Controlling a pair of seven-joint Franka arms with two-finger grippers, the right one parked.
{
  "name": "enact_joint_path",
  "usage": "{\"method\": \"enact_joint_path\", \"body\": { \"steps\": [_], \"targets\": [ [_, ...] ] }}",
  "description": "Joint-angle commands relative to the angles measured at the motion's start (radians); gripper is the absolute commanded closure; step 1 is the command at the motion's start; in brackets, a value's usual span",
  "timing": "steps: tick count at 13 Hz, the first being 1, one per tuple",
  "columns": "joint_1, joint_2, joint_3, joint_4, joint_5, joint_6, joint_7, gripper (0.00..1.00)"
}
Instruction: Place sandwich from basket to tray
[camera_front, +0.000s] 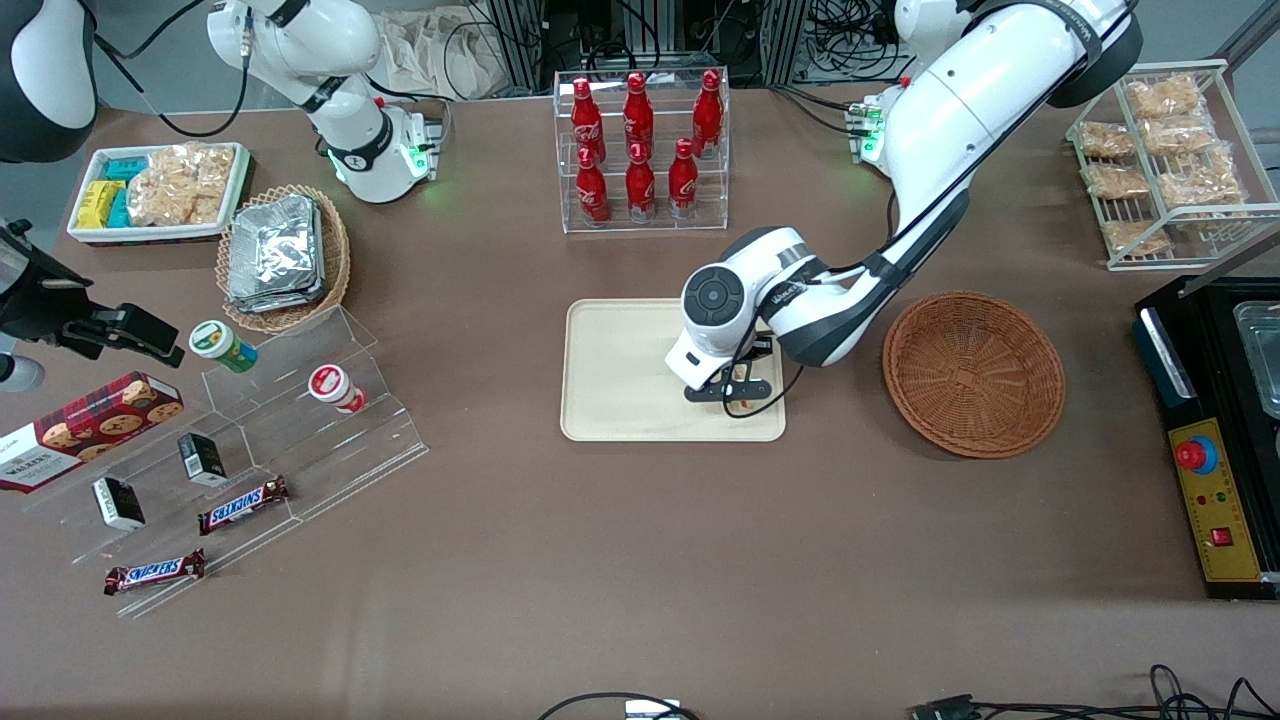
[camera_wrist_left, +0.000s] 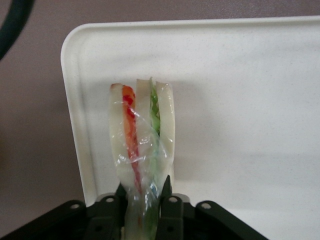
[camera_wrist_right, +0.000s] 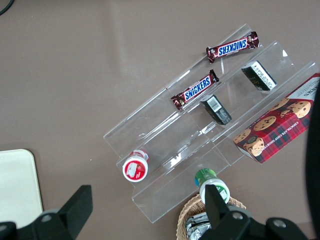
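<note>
My gripper (camera_wrist_left: 144, 200) is shut on the sandwich (camera_wrist_left: 142, 132), a plastic-wrapped white bread wedge with red and green filling layers, squeezed between the two black fingers. It hangs just over the cream tray (camera_wrist_left: 240, 100), near a rounded corner. In the front view the gripper (camera_front: 735, 388) is over the tray (camera_front: 620, 370) at the corner nearest the camera and toward the basket, and only a sliver of the sandwich (camera_front: 741, 376) shows under the wrist. The reddish-brown wicker basket (camera_front: 973, 372) stands empty beside the tray, toward the working arm's end.
A clear rack of red bottles (camera_front: 640, 150) stands farther from the camera than the tray. A tan basket of foil packets (camera_front: 280, 255), a white snack dish (camera_front: 160, 190) and an acrylic stand with snacks (camera_front: 250, 450) lie toward the parked arm's end. A black control box (camera_front: 1215, 440) sits beside the basket.
</note>
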Motion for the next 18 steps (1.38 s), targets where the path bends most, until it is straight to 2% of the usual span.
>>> {"method": "enact_joint_path", "body": {
  "steps": [1, 7, 10, 12, 16, 18],
  "targets": [
    [0.013, -0.023, -0.005, -0.026, 0.017, 0.023, 0.01, 0.0],
    [0.049, -0.081, -0.018, -0.019, -0.009, -0.008, 0.008, 0.0],
    [0.066, -0.21, -0.016, -0.011, -0.112, -0.08, 0.045, 0.0],
    [0.095, -0.314, -0.001, 0.027, -0.213, -0.205, 0.178, 0.0],
    [0.09, -0.527, 0.267, 0.075, -0.44, -0.393, 0.483, 0.0],
    [0.084, -0.61, 0.396, 0.066, -0.463, -0.447, 0.633, 0.0]
  ]
}}
